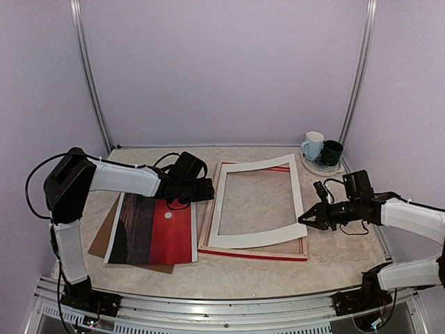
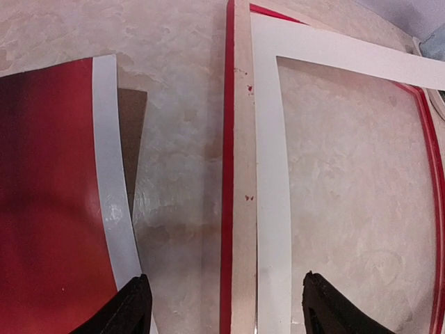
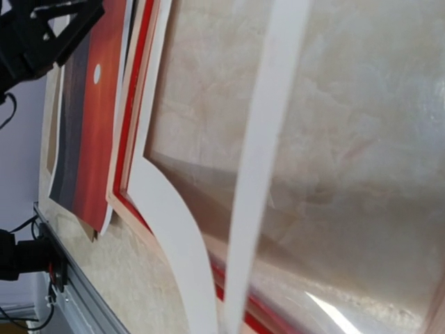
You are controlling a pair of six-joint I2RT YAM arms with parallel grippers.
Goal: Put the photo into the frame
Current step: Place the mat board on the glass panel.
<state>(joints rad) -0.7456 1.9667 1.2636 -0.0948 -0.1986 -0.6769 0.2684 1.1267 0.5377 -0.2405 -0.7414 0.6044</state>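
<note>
Nothing of the photo is in the frame yet; it lies to the left on a brown backing board. Only a white mat (askew) sits in the frame. Open and empty, the left gripper hovers by the photo's right edge; whether the right gripper grips the mat, I cannot tell.

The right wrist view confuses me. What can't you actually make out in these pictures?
- Right gripper: its fingers do not show in the right wrist view, and the top view is too small to tell whether it pinches the white mat.
- Brown board: mostly covered by the photo in the top view.
- Photo: cut off by the left edge of the left wrist view.
</note>
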